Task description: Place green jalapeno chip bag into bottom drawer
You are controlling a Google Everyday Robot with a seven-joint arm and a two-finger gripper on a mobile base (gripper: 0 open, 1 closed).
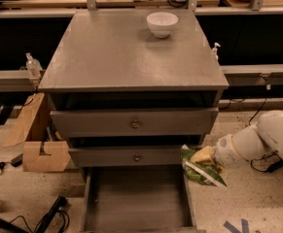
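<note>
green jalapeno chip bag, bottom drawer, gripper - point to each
green jalapeno chip bag [200, 172], camera view, its green lower face
bottom drawer [136, 198], camera view, its bare floor
gripper [210, 157], camera view, its tip clamping the bag's top, right of the drawer

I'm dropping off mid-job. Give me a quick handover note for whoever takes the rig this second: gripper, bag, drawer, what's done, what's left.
Gripper: low at the cabinet's right side, jaws shut on the green jalapeno chip bag.
Bag: hangs by the bottom drawer's right wall, close to the cabinet front, not yet inside.
Bottom drawer: pulled open, nothing visible on its floor.
Done: bag grasped, drawer open.
Left: probably shift the bag left over the drawer floor, lower it, release.
White bowl sits on the cabinet top, not involved.
</note>
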